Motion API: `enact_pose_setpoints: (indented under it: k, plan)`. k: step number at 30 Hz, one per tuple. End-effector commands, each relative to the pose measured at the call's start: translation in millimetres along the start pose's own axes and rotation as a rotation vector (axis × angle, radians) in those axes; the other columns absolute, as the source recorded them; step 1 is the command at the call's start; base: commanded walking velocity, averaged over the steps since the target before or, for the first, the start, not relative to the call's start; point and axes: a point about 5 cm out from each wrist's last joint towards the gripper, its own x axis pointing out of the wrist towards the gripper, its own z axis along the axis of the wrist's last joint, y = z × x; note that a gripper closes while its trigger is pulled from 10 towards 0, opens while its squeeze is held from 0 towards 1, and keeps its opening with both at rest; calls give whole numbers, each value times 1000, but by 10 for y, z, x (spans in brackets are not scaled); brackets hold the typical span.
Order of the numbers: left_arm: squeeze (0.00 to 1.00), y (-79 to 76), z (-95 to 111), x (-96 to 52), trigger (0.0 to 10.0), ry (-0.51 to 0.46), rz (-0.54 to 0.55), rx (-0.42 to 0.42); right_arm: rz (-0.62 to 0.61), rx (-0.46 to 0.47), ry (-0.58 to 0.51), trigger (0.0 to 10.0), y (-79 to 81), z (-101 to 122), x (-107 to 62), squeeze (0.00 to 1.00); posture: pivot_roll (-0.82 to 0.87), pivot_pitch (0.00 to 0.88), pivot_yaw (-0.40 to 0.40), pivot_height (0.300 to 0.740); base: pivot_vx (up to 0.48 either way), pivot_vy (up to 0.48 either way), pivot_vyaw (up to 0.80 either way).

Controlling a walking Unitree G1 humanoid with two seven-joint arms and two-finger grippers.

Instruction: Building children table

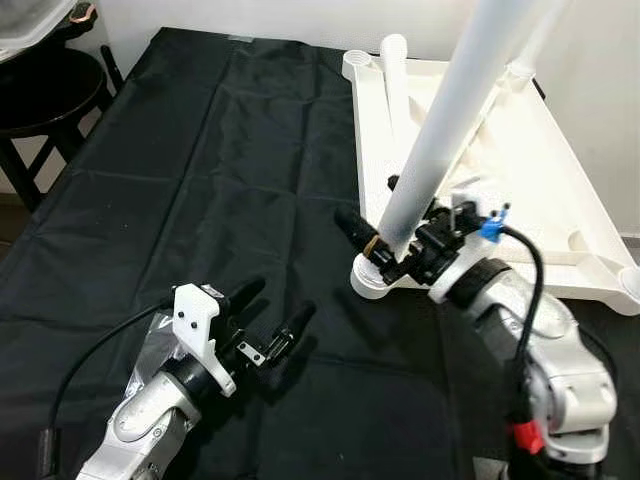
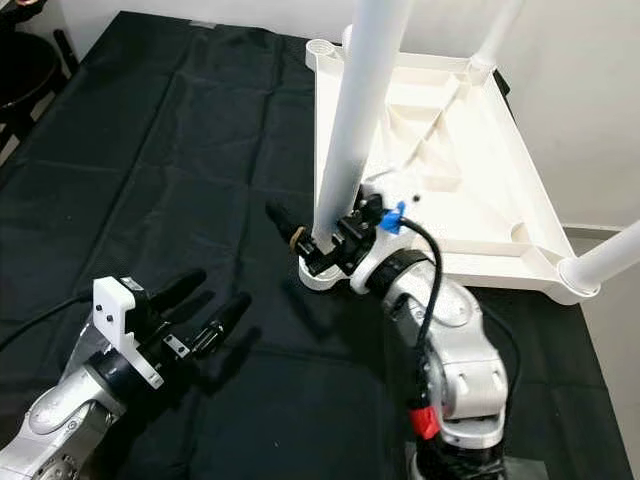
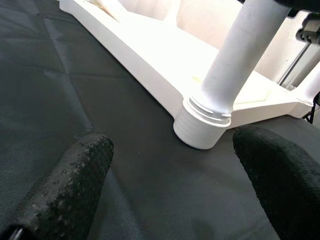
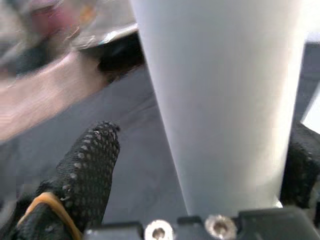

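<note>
The white table top (image 1: pixel 540 190) lies upside down on the black cloth (image 1: pixel 200 180). A white leg (image 1: pixel 440 140) stands tilted in the near-left corner socket (image 1: pixel 372 282). Partway up that leg, well above the socket, sits my right gripper (image 1: pixel 380 222), open, with one finger (image 4: pixel 90 165) a clear gap away from the leg (image 4: pixel 225 100) and the other at its far side. My left gripper (image 1: pixel 275 305) hovers open over the cloth, left of the socket (image 3: pixel 202 127) and nearer me, holding nothing.
Another leg (image 1: pixel 395 80) lies inside the table top, and further legs stand at the far corner (image 2: pixel 500 30) and the near-right corner (image 2: pixel 610 255). A dark stool (image 1: pixel 50 90) stands at the back left. A clear plastic bag (image 1: pixel 150 350) lies under my left arm.
</note>
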Motion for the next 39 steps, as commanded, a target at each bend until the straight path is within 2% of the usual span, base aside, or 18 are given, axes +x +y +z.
enact_pose_setpoints:
  k: [1, 2, 3, 4, 5, 6, 8, 13, 14, 16, 17, 25, 36, 37, 38, 39]
  plan:
    - [0, -5, -42, -22, 10000, 12, 0, -4, 74, -15, -26, 10000, -124, 72, -42, 1000, -10, 206, -70, 740, 0, 0, 0]
    - [0, -5, -41, -20, 10000, 11, 0, -4, 126, -39, -2, 10000, -271, 116, -79, 1000, -10, 205, -70, 740, 0, 0, 0]
    - [0, -5, -41, -20, 10000, 11, 0, -4, 126, -39, -2, 10000, -271, 116, -79, 1000, -10, 205, -70, 740, 0, 0, 0]
    - [0, -5, -40, -18, 10000, 10, 0, -3, 145, -69, 21, 10000, -391, 143, -100, 86, -10, 205, -70, 740, 0, 0, 0]
    - [0, -5, -40, -18, 10000, 10, 0, -3, 145, -69, 21, 10000, -391, 143, -100, 86, -10, 205, -70, 740, 0, 0, 0]
    - [0, -7, -37, -18, 10000, 9, 0, -3, 175, -93, 45, 10000, -492, 151, -92, 0, -6, 212, -69, 740, 0, 0, 0]
    - [0, -17, -27, -23, 10000, 7, 0, -2, 222, -131, 54, 10000, -643, 198, -14, 0, 6, 220, -67, 740, 0, 0, 0]
    - [0, -34, -13, -38, 10000, 8, 1, -3, 305, -130, 27, 10000, -703, 274, 119, 0, 17, 231, -64, 740, 0, 0, 0]
    - [0, -38, -9, -42, 10000, 9, 0, -3, 330, -132, 23, 7020, -715, 284, 163, 0, 19, 235, -64, 740, 0, 0, 0]
    - [0, -41, -6, -45, 10000, 9, 0, -4, 343, -135, 21, 7020, -723, 289, 188, 0, 20, 236, -63, 740, 0, 0, 0]
    - [0, -44, -3, -48, 10000, 10, 0, -5, 365, -127, 14, 0, -742, 295, 214, 0, 22, 240, -63, 740, 0, 0, 0]
    - [0, -62, 6, -56, 10000, 12, 1, -6, 435, -127, 11, 0, -832, 299, 241, 0, 30, 247, -67, 740, 0, 0, 0]
    - [0, -68, -5, -48, 10000, 12, -1, -10, 442, -132, 11, 0, -893, 310, 160, 0, 23, 237, -71, 740, 0, 0, 0]
    - [0, -68, -5, -47, 10000, 12, -1, -10, 431, -136, 4, 4745, -903, 329, 152, 0, 23, 237, -71, 740, 0, 0, 0]
    - [0, -68, -5, -47, 10000, 12, -1, -10, 431, -136, 4, 4745, -903, 329, 152, 0, 23, 237, -71, 740, 0, 0, 0]
    - [0, -69, -6, -48, 10000, 12, 0, -10, 430, -141, 1, 10000, -912, 352, 136, 0, 23, 234, -74, 740, 0, 0, 0]
